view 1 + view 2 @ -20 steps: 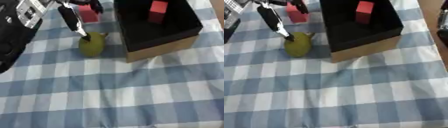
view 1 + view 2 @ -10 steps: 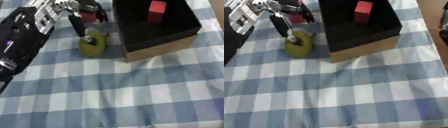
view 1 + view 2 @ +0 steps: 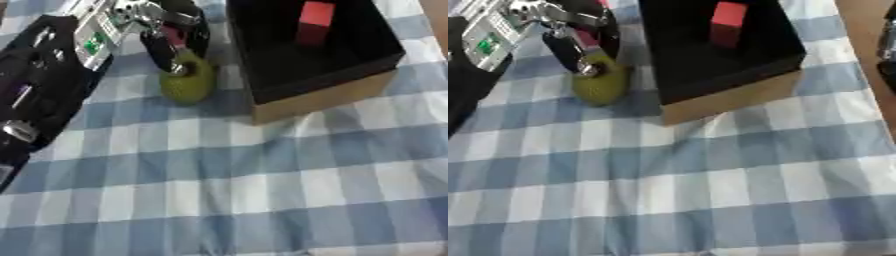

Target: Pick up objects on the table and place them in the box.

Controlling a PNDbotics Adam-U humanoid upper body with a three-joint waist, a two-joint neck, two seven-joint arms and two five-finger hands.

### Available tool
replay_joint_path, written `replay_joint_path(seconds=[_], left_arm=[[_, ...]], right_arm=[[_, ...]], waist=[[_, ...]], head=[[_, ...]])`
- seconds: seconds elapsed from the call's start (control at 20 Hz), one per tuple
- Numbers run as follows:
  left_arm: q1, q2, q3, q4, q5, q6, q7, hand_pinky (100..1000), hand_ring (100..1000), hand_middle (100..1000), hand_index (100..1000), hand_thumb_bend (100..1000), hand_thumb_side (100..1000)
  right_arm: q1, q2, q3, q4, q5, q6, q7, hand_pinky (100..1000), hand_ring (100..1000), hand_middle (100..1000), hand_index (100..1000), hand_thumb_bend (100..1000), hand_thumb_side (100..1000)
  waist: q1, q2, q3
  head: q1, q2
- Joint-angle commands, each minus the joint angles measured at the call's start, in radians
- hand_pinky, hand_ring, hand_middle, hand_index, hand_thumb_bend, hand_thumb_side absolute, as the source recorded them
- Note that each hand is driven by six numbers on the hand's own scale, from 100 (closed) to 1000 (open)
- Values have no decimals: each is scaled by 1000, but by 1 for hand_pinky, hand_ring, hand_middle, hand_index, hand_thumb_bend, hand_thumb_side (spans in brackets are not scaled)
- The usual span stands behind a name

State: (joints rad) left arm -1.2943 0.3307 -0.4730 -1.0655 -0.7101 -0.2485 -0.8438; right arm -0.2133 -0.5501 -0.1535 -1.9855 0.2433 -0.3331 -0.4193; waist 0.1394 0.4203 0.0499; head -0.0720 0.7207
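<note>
- Risk 1: the pear (image 3: 186, 83) is round and smooth, lying on soft checked cloth (image 3: 262, 200) — if the fingers close off-centre it'll prob squirt sideways or roll toward the box wall.
- Risk 2: the box (image 3: 324, 97) sits just beside the pear on its right; a lift that swings across too low could clip the near rim and knock the fruit out of the hand.
- Risk 3: a small pink/red thing (image 3: 588, 39) sits under the palm, right behind the pear — fingers could snag it instead, or drag both.
- Left hand (image 3: 166, 35): reaches in from upper left, forearm slanting down across the cloth, palm over the pear's far end, dark fingers (image 3: 162, 54) pointing down.
- Fingers: spread apart w/ one tip touching the pear's top; not wrapped round it, nothing held as far as I can judge.
- Pear: on the table, left of the box, not yet lifted.
- Box already holds a red block (image 3: 315, 14) at its far side.
- Right hand: only a dark sliver at the right edge (image 3: 888, 45) — can't tell its fingers.
</note>
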Motion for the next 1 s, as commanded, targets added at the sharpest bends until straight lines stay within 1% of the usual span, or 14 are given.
replay_joint_path(seconds=[0.05,0.1,0.15,0.3,0.4,0.45,0.5,0.55,0.6,0.65,0.7,0.75,0.8,1.0], left_arm=[[-16,47,12,-67,26,18,0,696,634,524,486,158,100],[-16,54,16,-85,38,26,2,693,630,521,479,152,100],[-16,59,20,-101,50,35,3,689,625,516,461,114,100],[-17,79,28,-139,69,58,5,682,616,508,421,100,100],[-15,86,29,-151,74,67,4,680,612,506,419,100,100],[-14,88,28,-154,76,70,2,687,622,520,492,112,100],[-13,89,26,-156,76,72,-1,690,625,526,520,125,100],[-12,91,23,-156,76,71,-5,716,667,571,685,181,100],[-11,93,15,-156,75,62,-21,743,715,619,779,229,100],[-10,95,6,-155,70,48,-40,804,783,699,875,372,165],[-9,99,-6,-151,57,23,-52,833,814,735,898,465,219],[-9,102,-15,-143,39,-3,-58,850,831,747,906,554,249],[-9,104,-22,-133,17,-28,-60,860,842,755,912,603,268],[-9,102,-22,-95,-52,-95,-63,869,855,768,923,681,314]], right_arm=[[-2,-19,-9,-15,-6,5,-5,888,1000,456,856,100,470],[-1,-20,-9,-15,-6,6,-6,888,1000,456,856,100,470],[-1,-21,-9,-15,-6,6,-8,888,1000,457,856,100,476],[1,-23,-10,-15,-7,7,-11,888,1000,458,856,100,470],[2,-23,-10,-15,-7,7,-11,888,1000,458,856,100,470],[3,-23,-10,-15,-7,7,-11,888,1000,457,856,100,470],[4,-23,-10,-15,-7,7,-11,888,1000,457,856,100,470],[4,-23,-10,-15,-7,7,-10,888,1000,457,855,100,470],[5,-23,-11,-15,-7,7,-10,888,1000,457,855,100,470],[6,-23,-11,-15,-7,7,-11,888,1000,456,855,100,470],[6,-24,-11,-15,-7,7,-11,888,1000,456,855,100,470],[6,-24,-11,-15,-7,7,-10,888,1000,456,855,100,470],[6,-24,-11,-15,-7,7,-10,888,1000,456,855,100,470],[8,-24,-10,-15,-8,8,-8,889,1000,456,855,100,470]], waist=[[4,-34,3],[4,-36,4],[4,-38,5],[5,-43,8],[6,-46,9],[5,-46,9],[5,-47,9],[5,-47,9],[5,-47,9],[5,-47,10],[6,-47,10],[6,-47,11],[7,-47,12],[7,-48,15]], head=[[-2,2],[-3,2],[-3,2],[-3,2],[-4,0],[-5,0],[-5,-1],[-4,-1],[-4,-1],[-5,0],[-5,1],[-5,1],[-6,1],[-6,2]])
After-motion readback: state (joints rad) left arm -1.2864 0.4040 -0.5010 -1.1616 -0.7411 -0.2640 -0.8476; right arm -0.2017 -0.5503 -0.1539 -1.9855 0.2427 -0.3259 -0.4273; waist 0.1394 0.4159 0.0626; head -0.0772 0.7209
